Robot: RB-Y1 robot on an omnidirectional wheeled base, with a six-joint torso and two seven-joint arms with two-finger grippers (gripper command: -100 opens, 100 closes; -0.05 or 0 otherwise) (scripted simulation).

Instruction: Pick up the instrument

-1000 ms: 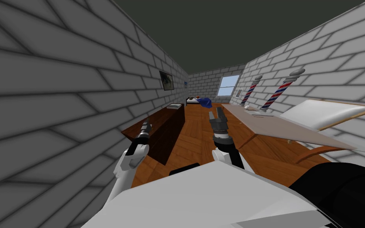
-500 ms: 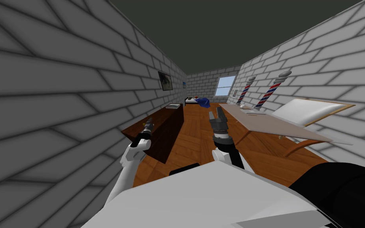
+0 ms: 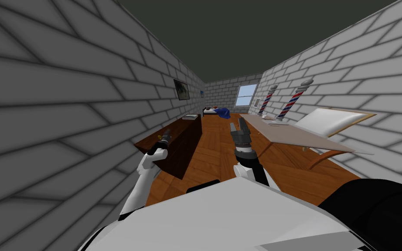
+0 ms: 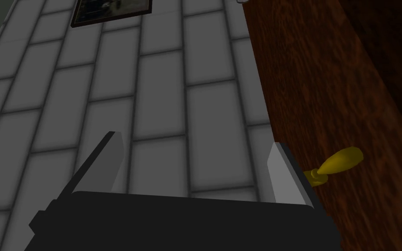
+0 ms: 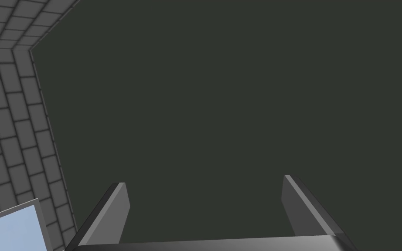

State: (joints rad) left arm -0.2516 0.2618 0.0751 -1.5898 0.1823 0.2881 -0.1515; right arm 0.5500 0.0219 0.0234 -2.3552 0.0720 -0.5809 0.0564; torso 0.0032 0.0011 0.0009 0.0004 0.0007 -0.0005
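The pick-up is not yet done; as I judge it, the reach is nearly there but the grasp has not begun. The instrument (image 4: 339, 162), a small yellow thing with a rounded end, lies on the dark wood table (image 3: 182, 130) that stands along the left wall (image 3: 65, 109), towards the table's near end. The left hand (image 3: 165, 136) hovers over that end with its fingers wide and nothing between them. In the left wrist view the instrument sits just outside one finger (image 4: 285, 174), which hides part of it. The gap of the left hand (image 4: 194, 140) faces the wall rather than the instrument. What seems left is to shift the hand sideways until the instrument is between the fingers, then come down, close and lift. The right hand (image 3: 239, 125) is raised in front of the chest, over the floor, wide and empty.

Against the picture of a second ago, the left arm has stretched farther out, so its hand now sits farther along the table's near end. The right hand has kept its place and its spread. My head view has also swung a little, so things on the right side now sit closer to the middle.
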